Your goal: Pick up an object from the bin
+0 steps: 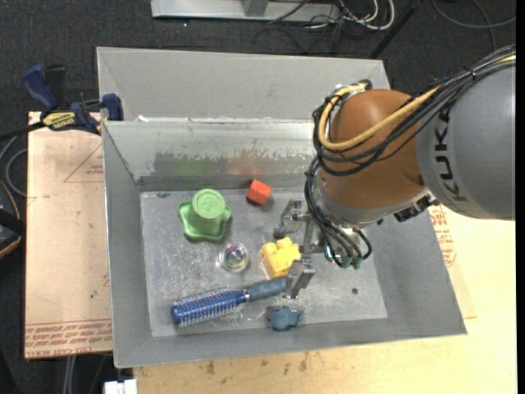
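gripper (pixel 295 247) fingers spread apart, just beside yellow block (pixel 277 258); should centre on it before closing

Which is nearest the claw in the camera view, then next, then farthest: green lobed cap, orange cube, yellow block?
1. Yellow block, right beside the claw.
2. Orange cube, by the back wall.
3. Green lobed cap, on the bin's left side.

Dark floor (pixel 49 23), tangled cables (pixel 361 2)
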Robot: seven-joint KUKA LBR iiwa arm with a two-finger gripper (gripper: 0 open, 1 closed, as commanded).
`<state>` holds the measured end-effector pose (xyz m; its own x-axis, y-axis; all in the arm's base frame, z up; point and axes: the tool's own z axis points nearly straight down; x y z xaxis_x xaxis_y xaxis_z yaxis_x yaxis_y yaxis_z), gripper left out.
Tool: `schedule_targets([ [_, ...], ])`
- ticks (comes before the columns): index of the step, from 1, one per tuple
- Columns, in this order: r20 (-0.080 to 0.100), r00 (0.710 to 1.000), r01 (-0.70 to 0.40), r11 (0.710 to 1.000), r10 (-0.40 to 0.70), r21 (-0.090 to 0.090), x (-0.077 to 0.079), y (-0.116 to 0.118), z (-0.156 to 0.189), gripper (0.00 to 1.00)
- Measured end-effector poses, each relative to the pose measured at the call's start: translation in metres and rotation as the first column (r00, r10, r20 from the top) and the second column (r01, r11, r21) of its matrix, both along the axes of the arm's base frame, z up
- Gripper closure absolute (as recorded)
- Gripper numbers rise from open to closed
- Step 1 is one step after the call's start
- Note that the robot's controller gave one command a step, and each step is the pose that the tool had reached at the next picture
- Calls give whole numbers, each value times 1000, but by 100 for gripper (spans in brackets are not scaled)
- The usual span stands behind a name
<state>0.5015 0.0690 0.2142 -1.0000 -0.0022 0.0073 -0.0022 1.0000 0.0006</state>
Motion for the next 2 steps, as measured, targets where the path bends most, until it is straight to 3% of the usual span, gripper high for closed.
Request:
schedule_targets([
  [1, 12, 838, -545, 838, 545, -1, 0, 69, -137, 0],
  [2, 16, 839, -543, 840, 543, -2, 1, 69, -135, 100],
])
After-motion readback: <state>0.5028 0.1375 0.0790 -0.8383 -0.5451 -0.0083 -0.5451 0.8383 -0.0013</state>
